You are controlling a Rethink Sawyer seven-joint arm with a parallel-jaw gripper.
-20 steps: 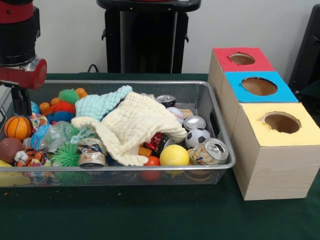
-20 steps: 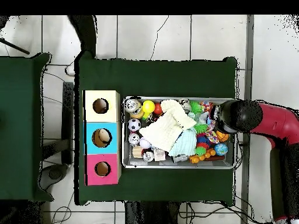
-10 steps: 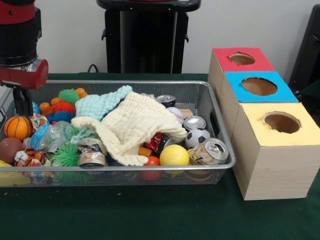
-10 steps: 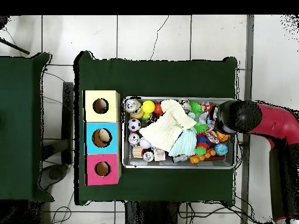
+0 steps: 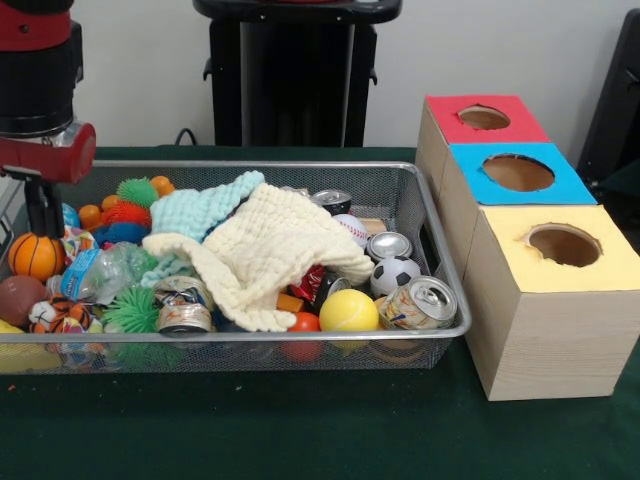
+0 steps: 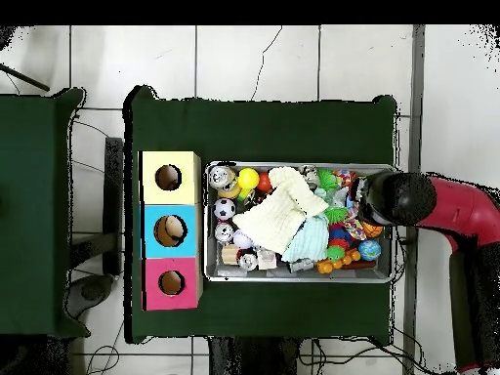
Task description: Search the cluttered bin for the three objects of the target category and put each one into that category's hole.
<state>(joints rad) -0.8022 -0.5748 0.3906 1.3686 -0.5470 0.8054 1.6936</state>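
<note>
The wire mesh bin (image 5: 250,338) is full of balls, cans and cloths; it also shows in the overhead view (image 6: 298,276). A small white piece with coloured spots (image 5: 72,243) peeks out at the bin's left end beside an orange basketball (image 5: 34,255); it shows in the overhead view (image 6: 354,229) too. Another colourful patterned piece shows. My gripper (image 5: 42,222) hangs over that end of the bin, just above the spotted piece. The arm's head (image 6: 393,199) hides it from above. It is shut.
A cream waffle cloth (image 5: 275,250) and a mint-green cloth (image 5: 200,208) lie over the bin's middle. Red (image 5: 484,118), blue (image 5: 518,172) and yellow (image 5: 563,245) topped boxes with round holes stand to the right of the bin.
The arm's head has hardly moved. The bin's contents have not moved.
</note>
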